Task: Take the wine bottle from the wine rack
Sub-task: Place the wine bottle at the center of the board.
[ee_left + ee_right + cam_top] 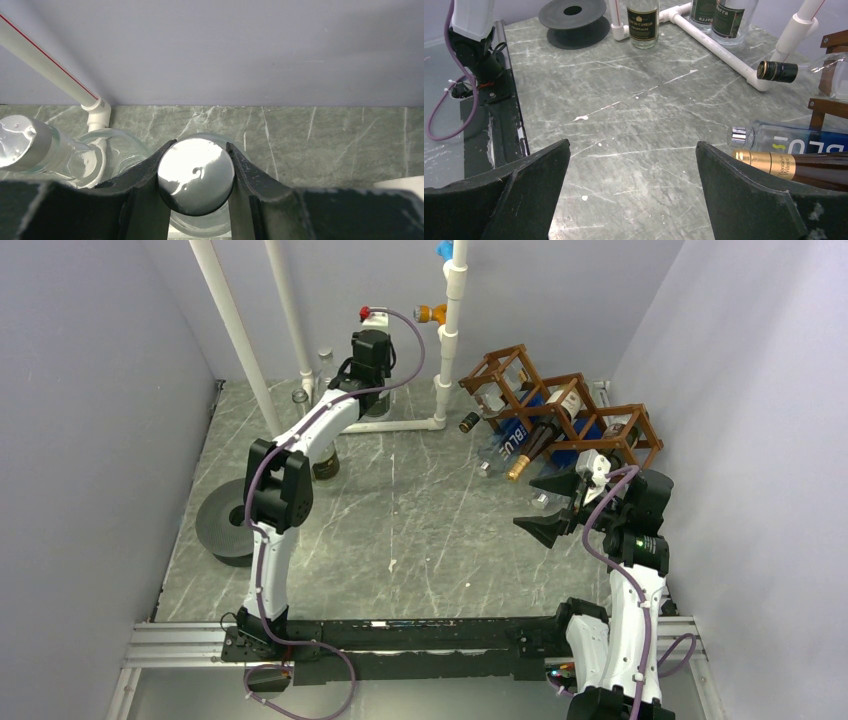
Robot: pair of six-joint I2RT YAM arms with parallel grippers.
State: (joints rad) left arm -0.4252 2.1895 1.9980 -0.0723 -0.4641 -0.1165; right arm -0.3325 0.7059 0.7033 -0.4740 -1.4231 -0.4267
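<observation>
The brown wooden wine rack (pixel 575 405) stands at the back right. A dark wine bottle with a gold foil neck (pixel 528 456) lies in it, neck pointing out to the front left; it also shows in the right wrist view (pixel 784 164). My right gripper (pixel 546 506) is open and empty just in front of that neck, and in its own view (pixel 633 150) the right finger sits beside the foil. My left gripper (pixel 371 378) is far back, shut on the silver cap (pixel 196 175) of an upright clear glass bottle.
A clear bottle with a blue label (pixel 789 139) and a black-capped bottle (pixel 776 71) also lie in the rack. A white PVC pipe frame (pixel 447 330), several upright bottles (pixel 643 22) and a black spool (pixel 225 523) stand at the back and left.
</observation>
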